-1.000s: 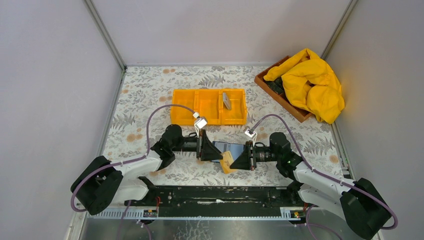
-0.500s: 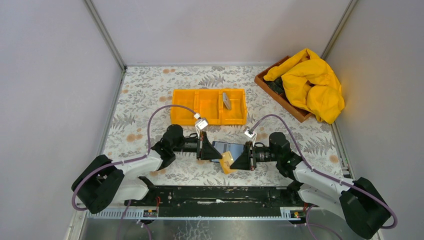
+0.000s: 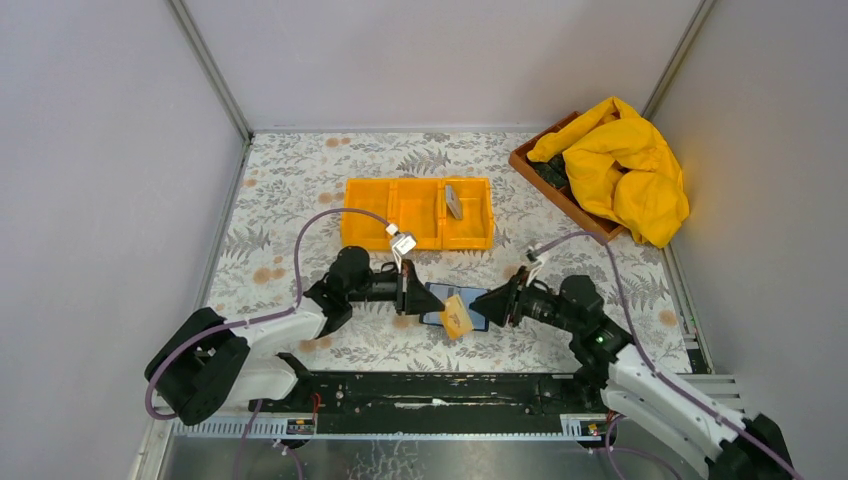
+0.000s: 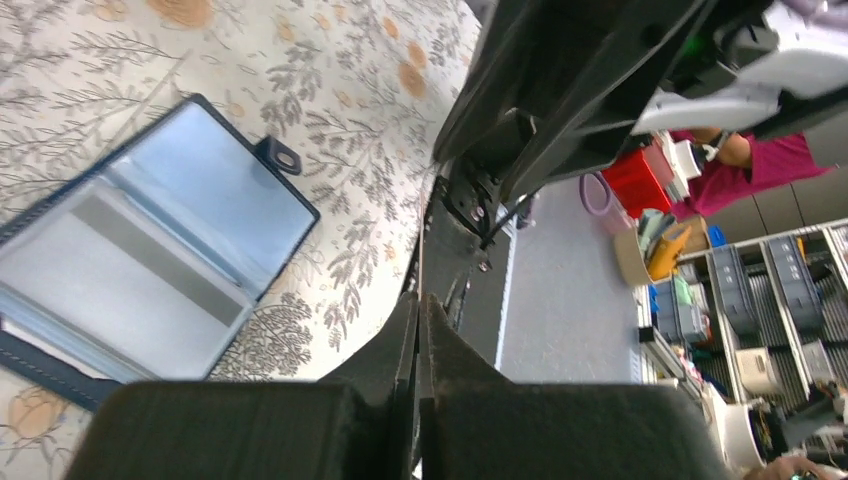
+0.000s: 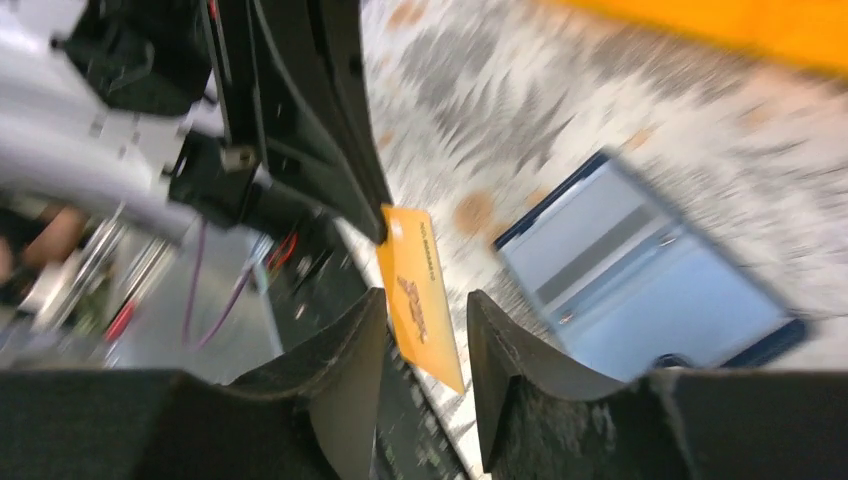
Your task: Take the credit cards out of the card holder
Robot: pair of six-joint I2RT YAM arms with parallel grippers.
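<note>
The step in hand reads as a handover of the tan-orange card (image 3: 457,317) from one arm to the other. The left tool (image 4: 418,330) has its fingers pressed together. From the right wrist view its tip appears to pinch the card's upper corner, though the left wrist view cannot confirm the card in the seam. The right tool (image 5: 424,305) stands spread, one finger on each side of the card and, as far as can be seen, not touching it.

The card holder (image 5: 650,270) lies open on the worktop (image 3: 300,170), just beyond and below both tool tips, showing its grey lining. No further card can be made out in it.

To do this well, the right tool should back straight away along the card's plane, so neither finger brushes the card and twists it in a corner grip that is probably weak. The left tool should hold firm and move slowly. The orange tray (image 3: 370,215) lies well beyond the left tool. A grey card (image 3: 453,201) already stands in its right compartment, so a likely finish is a low, gentle release there.
</note>
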